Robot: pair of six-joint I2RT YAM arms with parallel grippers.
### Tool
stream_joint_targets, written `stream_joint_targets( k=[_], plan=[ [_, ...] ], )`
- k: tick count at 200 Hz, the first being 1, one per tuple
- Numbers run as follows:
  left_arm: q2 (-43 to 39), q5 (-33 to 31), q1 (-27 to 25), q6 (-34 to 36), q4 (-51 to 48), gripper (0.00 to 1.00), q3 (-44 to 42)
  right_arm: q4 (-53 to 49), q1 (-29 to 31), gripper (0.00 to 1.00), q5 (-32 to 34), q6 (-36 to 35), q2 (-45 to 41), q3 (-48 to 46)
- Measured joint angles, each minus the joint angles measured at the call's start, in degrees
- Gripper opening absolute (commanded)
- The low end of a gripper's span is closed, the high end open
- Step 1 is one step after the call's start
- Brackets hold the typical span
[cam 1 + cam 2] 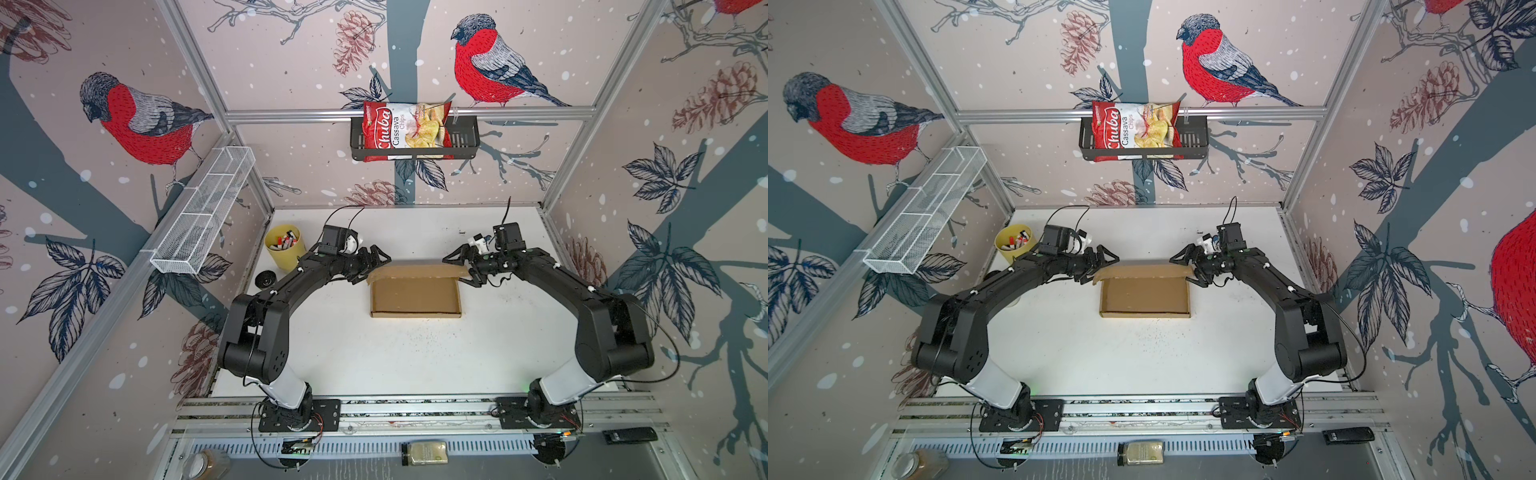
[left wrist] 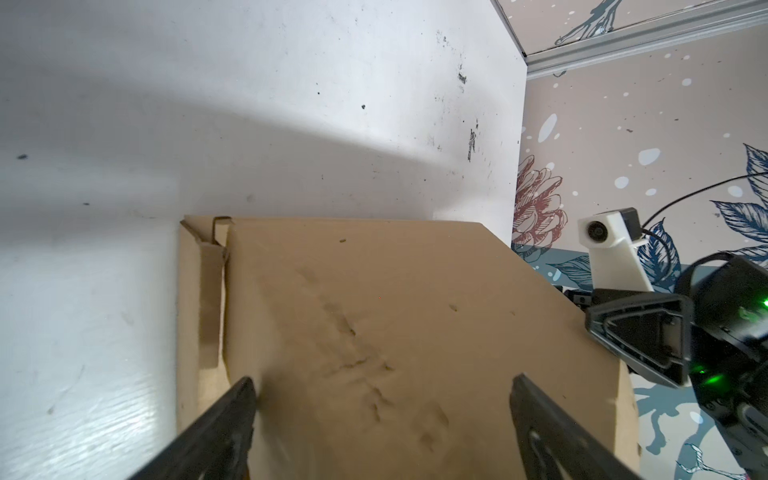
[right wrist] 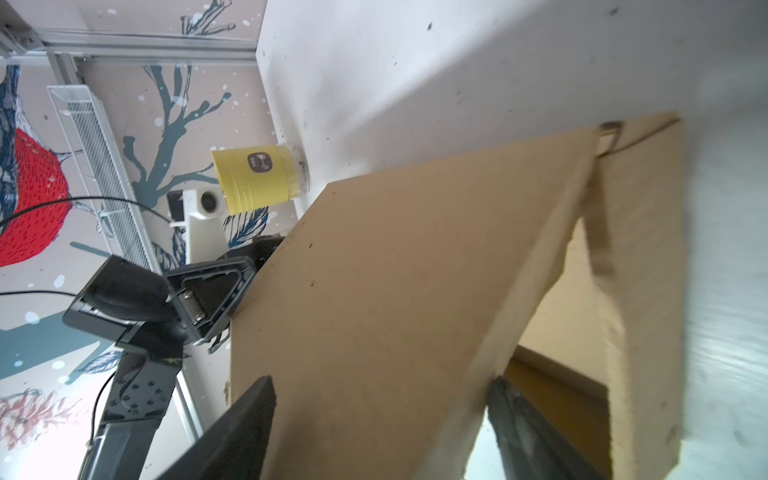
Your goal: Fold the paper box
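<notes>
1. The left hand (image 1: 372, 271) is pictured at the left end of the raised lid (image 1: 415, 270), its fingers spread wide. The lid's end lies between them and nothing is clamped.
2. The right hand (image 1: 461, 273) is seen at the opposite end, its fingers likewise apart around the cardboard, with no grip closed.
3. The paper box (image 1: 415, 299) is found in the middle of the white surface (image 1: 332, 357), between the two hands. Its long axis runs from one hand to the other.
4. The lid is hinged along the far long edge and is tilted up over the rest of the box.
5. The coming move is judged to turn on one relation: the open box lies on the robot's side of both hands. The lid would therefore have to be brought down toward the near wall, and neither arm is placed nearer.
</notes>
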Motion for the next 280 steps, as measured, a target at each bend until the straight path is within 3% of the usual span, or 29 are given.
stream_joint_targets(
  k=[49,118,192,234,280],
  plan=[
    [1.38,-0.44,0.04,0.72,0.02,0.91,0.02,5.16,-0.33,0.79,-0.68,3.52,0.61,-2.01],
    [1.42,-3.87,0.0,4.52,-2.36,0.86,-0.87,-3.37,-2.12,0.78,3.82,-6.32,1.25,-3.87],
    [0.92,-7.98,-0.76,7.69,-4.85,0.82,-1.51,-13.05,-1.51,0.82,13.05,-14.58,0.31,3.76],
    [0.92,-9.07,-0.96,7.91,-5.03,0.81,-1.49,-16.37,-0.46,0.82,15.32,-14.45,-2.82,6.62],
    [-0.7,-9.07,-2.08,7.85,-5.01,0.79,-2.78,-16.74,5.05,0.69,19.32,-10.99,-7.98,3.15]
  ],
)
